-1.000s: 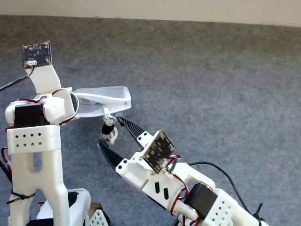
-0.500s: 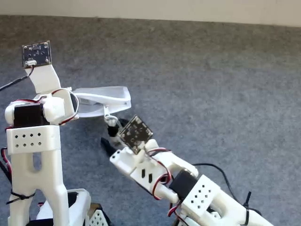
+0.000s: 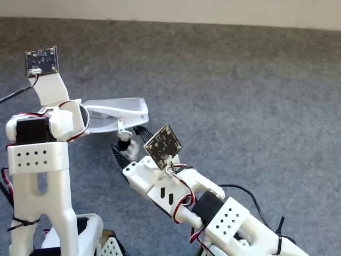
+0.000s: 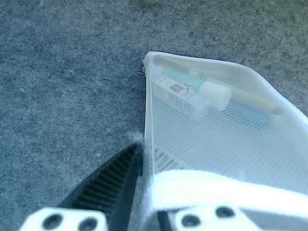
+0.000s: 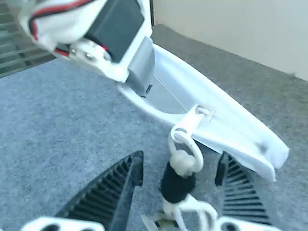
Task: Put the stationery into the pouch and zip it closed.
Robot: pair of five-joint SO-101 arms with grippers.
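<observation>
The white translucent pouch (image 3: 120, 113) hangs tilted above the grey carpet, one end held by my left gripper (image 4: 144, 163), which is shut on its edge; a black finger (image 4: 113, 185) presses against the mesh wall. Inside the pouch (image 4: 211, 139) I see stationery: a white capped piece (image 4: 214, 95) and a teal pen (image 4: 243, 115). A zipper pull charm (image 5: 179, 179) of white ring, white bead and black bead hangs from the pouch (image 5: 216, 122). My right gripper (image 5: 180, 161) stands open with the charm (image 3: 126, 145) between its black fingers (image 3: 118, 158), not touching it.
Grey carpet (image 3: 250, 96) stretches free to the right and back, up to a pale wall (image 3: 213, 10). The left arm's white tower (image 3: 37, 176) stands at the front left, its motor (image 5: 113, 29) close to the pouch.
My right arm has swung forward and turned, bringing its open fingers closer around the zipper charm. The left arm and the pouch have kept still.
</observation>
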